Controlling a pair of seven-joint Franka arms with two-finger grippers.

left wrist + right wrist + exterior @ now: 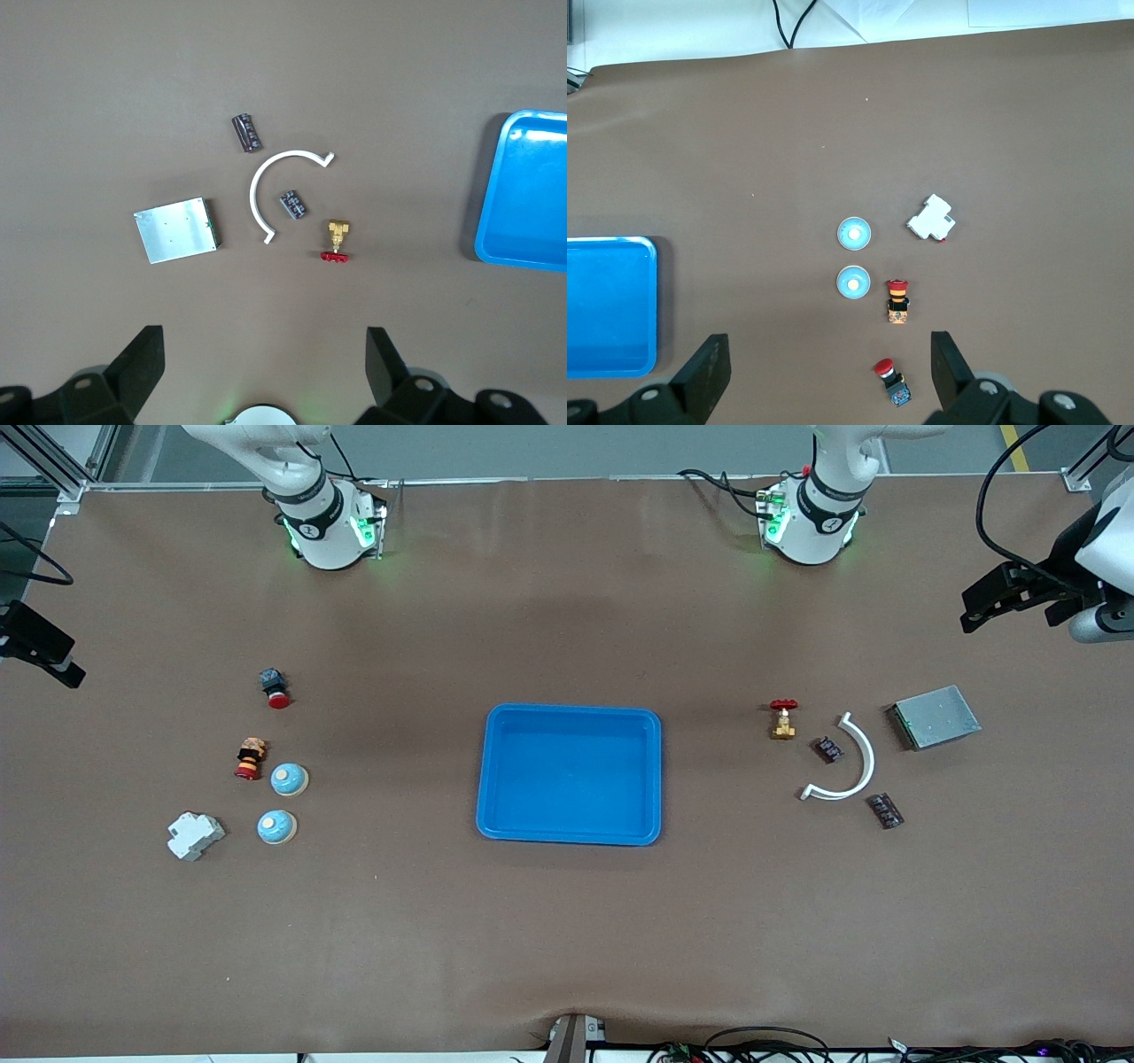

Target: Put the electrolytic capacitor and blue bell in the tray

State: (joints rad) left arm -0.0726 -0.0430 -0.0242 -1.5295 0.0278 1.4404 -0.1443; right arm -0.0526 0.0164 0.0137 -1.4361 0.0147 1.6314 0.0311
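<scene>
On brown table (567,921), blue tray (570,828) sits centered between scattered parts.

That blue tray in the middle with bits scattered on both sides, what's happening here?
Nothing is being handled yet. The blue tray sits empty at the table's centre. Two blue bells lie toward the right arm's end, two small dark capacitors toward the left arm's end beside a white curved piece. The left claw and right claw both hang open, high over their own clusters, waiting.
</scene>
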